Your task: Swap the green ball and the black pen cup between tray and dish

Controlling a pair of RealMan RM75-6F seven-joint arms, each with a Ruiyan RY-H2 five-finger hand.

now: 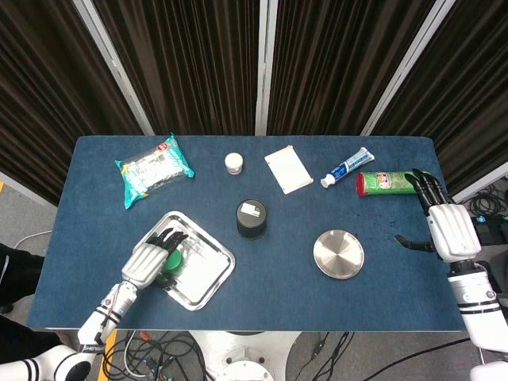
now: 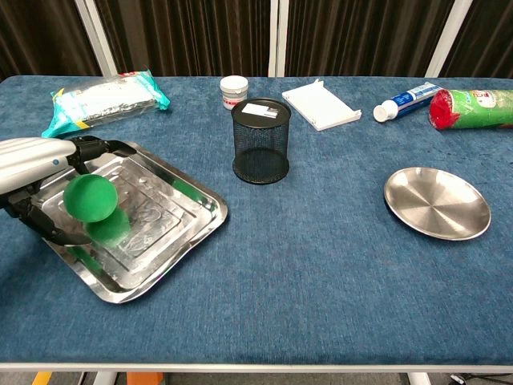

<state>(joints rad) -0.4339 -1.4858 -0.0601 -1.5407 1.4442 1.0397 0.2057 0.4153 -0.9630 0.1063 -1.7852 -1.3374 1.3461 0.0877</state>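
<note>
Your left hand (image 2: 44,172) arches over the green ball (image 2: 90,197) in the tray (image 2: 172,233), fingers spread around it, not clamped, set up for lifting. Right hand (image 1: 449,230) rests empty, fingers apart, beyond the dish (image 2: 437,203); pen cup (image 2: 260,141) stands on the table.

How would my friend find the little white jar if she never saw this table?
Start at the black mesh pen cup in the middle of the blue table. Look just behind it, towards the dark curtains, for the small white jar. It is the only short round pot there; the white box beside it is flat.
</note>
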